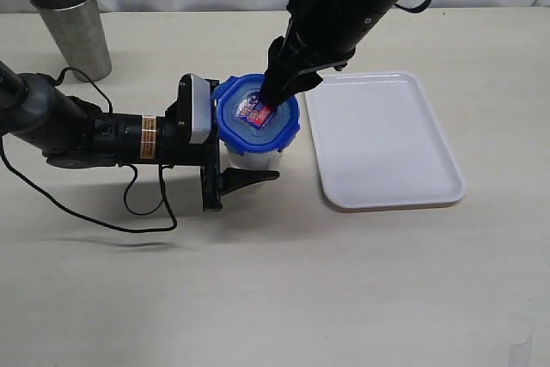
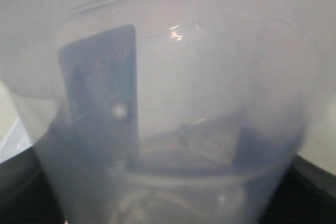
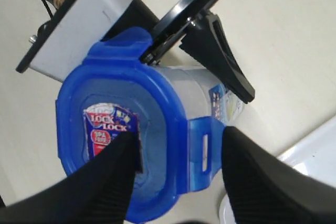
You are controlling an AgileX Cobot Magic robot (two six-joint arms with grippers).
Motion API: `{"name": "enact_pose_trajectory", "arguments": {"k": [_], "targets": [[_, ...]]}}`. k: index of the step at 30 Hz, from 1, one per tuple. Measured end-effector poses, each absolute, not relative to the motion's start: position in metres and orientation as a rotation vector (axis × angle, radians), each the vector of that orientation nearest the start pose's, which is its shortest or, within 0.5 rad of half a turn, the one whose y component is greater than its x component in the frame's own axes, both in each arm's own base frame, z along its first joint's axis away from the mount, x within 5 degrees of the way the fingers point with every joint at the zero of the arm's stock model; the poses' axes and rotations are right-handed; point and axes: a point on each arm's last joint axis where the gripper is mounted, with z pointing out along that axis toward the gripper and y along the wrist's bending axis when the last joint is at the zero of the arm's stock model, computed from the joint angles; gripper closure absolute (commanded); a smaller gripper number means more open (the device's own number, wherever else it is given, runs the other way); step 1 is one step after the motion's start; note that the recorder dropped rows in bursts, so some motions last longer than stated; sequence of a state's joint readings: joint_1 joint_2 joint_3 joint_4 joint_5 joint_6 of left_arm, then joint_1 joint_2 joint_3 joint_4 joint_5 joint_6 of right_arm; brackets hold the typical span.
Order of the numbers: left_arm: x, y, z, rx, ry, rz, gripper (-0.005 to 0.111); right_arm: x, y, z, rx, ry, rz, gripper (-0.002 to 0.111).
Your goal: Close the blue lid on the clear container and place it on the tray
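Note:
The clear container (image 1: 243,161) is held up off the table with the blue lid (image 1: 236,113) lying on its rim, sticker face up. My left gripper (image 1: 258,152) reaches in from the left, shut on the clear container; its lower finger (image 1: 251,176) shows beside the wall. The container (image 2: 210,77) fills the left wrist view. My right gripper (image 1: 273,102) comes down from above and is open (image 3: 178,182). One finger (image 3: 105,182) rests over the lid's sticker (image 3: 107,127), the other hangs outside a side flap (image 3: 203,153). The white tray (image 1: 391,204) lies just right of the container.
A grey steel cup (image 1: 73,27) stands at the back left. The left arm's black cable (image 1: 129,208) loops on the table in front of the arm. The tray's corner (image 3: 315,150) shows close to the right fingers.

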State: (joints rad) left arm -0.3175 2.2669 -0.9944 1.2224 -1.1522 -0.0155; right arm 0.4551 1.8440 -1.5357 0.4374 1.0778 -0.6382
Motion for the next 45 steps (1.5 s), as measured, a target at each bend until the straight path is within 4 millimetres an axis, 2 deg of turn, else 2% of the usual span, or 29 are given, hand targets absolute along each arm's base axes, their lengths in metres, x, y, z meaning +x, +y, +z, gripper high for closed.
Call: {"name": "enact_pose_trajectory", "arguments": {"k": [7, 12, 20, 27, 32, 41, 45], "targets": [[0.323, -0.188, 0.067, 1.471, 1.198, -0.734, 0.107, 0.337, 0.206, 0.265, -1.288, 2.481, 0.61, 0.06], [0.322, -0.189, 0.067, 1.485, 1.184, -0.735, 0.107, 0.337, 0.21, 0.256, -1.333, 2.507, 0.708, 0.07], [0.321, -0.188, 0.067, 1.501, 1.166, -0.73, 0.107, 0.339, 0.21, 0.249, -1.366, 2.519, 0.748, 0.07], [0.321, -0.188, 0.067, 1.5, 1.173, -0.731, 0.107, 0.336, 0.205, 0.263, -1.375, 2.478, 0.664, 0.07], [0.32, -0.188, 0.066, 1.502, 1.189, -0.752, 0.107, 0.328, 0.2, 0.277, -1.438, 2.406, 0.575, 0.057], [0.312, -0.186, 0.082, 1.709, 1.117, -0.718, 0.107, 0.295, 0.19, 0.34, -1.549, 2.145, 0.45, 0.054], [0.309, -0.185, 0.093, 1.766, 1.082, -0.718, 0.107, 0.274, 0.203, 0.347, -1.633, 2.136, 0.253, 0.054]]}}
